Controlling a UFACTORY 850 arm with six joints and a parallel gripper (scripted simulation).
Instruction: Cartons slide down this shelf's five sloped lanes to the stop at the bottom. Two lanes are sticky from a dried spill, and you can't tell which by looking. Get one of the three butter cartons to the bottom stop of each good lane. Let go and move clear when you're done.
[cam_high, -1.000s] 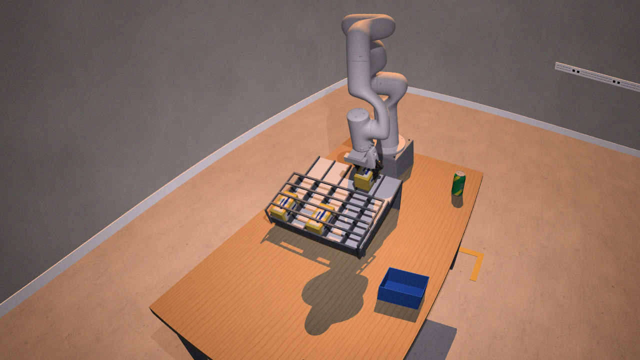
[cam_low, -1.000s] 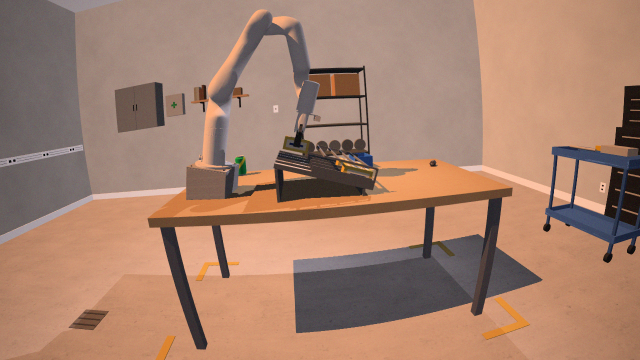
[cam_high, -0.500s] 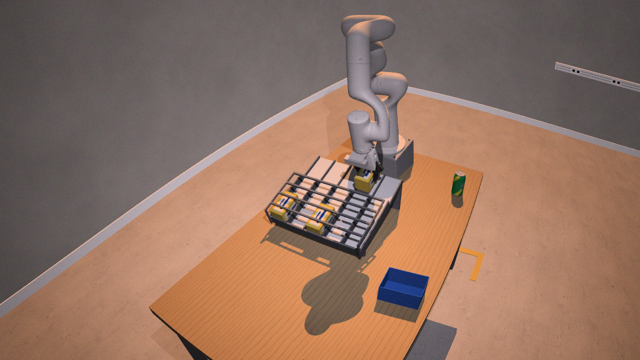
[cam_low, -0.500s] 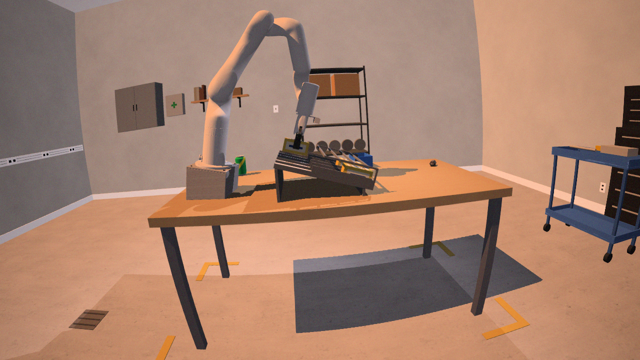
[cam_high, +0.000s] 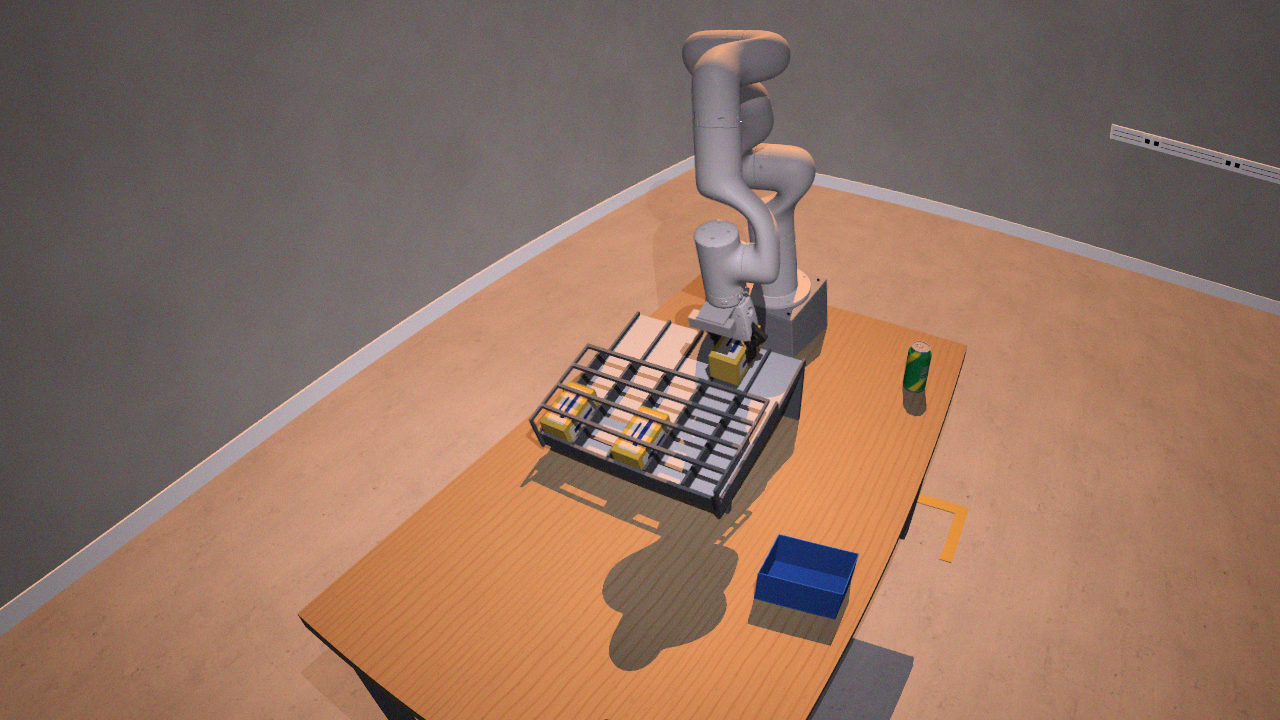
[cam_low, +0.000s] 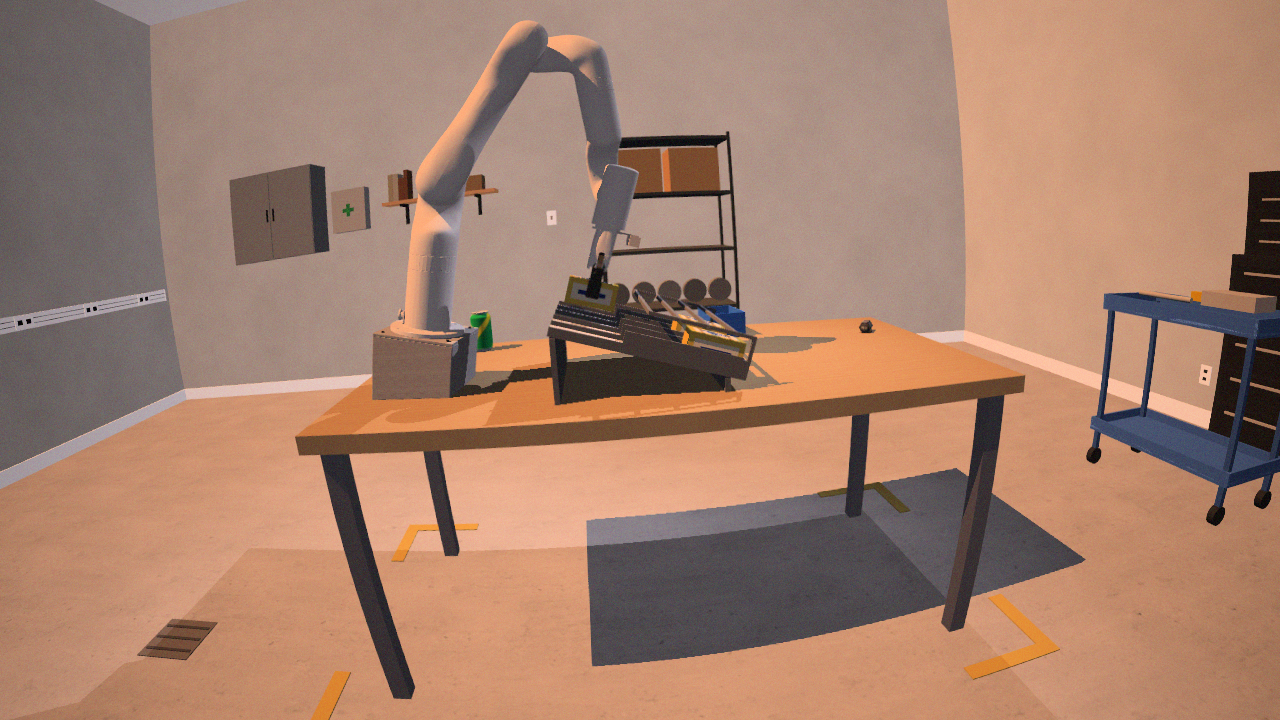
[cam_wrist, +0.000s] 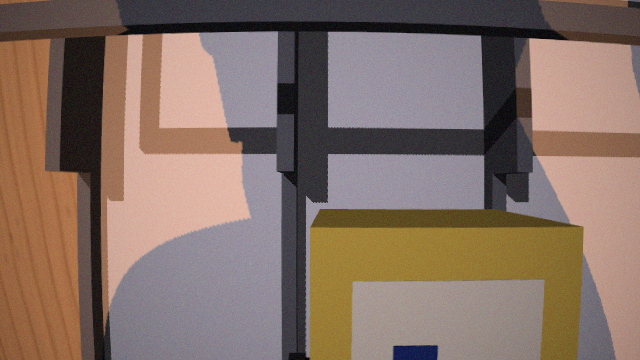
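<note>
The sloped shelf (cam_high: 657, 411) with five lanes stands on the table near the arm's base. My gripper (cam_high: 735, 336) is shut on a yellow butter carton (cam_high: 727, 363) at the top end of a lane toward the right side of the shelf; the carton also shows in the exterior view (cam_low: 591, 293) and fills the lower right of the wrist view (cam_wrist: 445, 285). Whether it rests on the lane I cannot tell. Two more butter cartons lie at the bottom stop, one in the far left lane (cam_high: 567, 413) and one in a middle lane (cam_high: 637, 438).
A green can (cam_high: 916, 366) stands at the table's right edge. A blue bin (cam_high: 805, 574) sits at the front right of the table. The arm's grey base block (cam_high: 799, 317) is just behind the shelf's top end.
</note>
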